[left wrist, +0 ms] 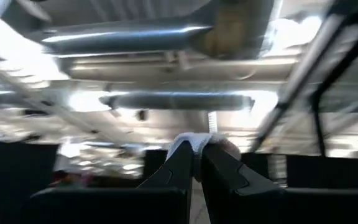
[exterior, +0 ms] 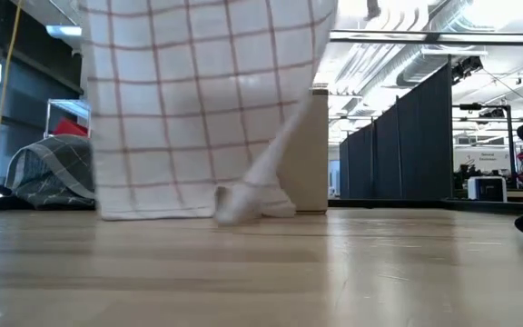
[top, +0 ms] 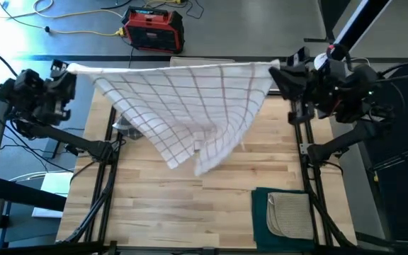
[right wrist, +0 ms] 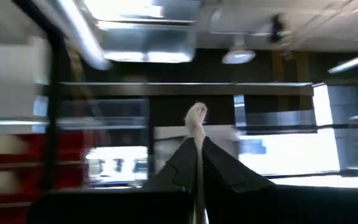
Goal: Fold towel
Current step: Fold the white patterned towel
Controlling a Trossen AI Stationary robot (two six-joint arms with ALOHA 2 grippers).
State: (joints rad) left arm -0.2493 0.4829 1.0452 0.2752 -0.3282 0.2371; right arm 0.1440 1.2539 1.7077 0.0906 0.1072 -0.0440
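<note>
At about nine o'clock over the table's far left corner, the left gripper point(top: 68, 69) was pinched tight on one top corner of the checked towel point(top: 190, 106), a bit of white cloth bunched between its fingertips point(left wrist: 194, 149). From there the towel's top edge ran taut and level, long axis left to right along the twelve o'clock side, to the right gripper point(top: 275, 71) near three o'clock, its fingers likewise pressed on the other corner point(right wrist: 196, 118). The cloth hung down, tapering to a low point that brushed the wooden table point(top: 190, 212) near centre. Bare boards lay open toward six o'clock, apart from a folded green and tan cloth point(top: 283, 212) at about five.
</note>
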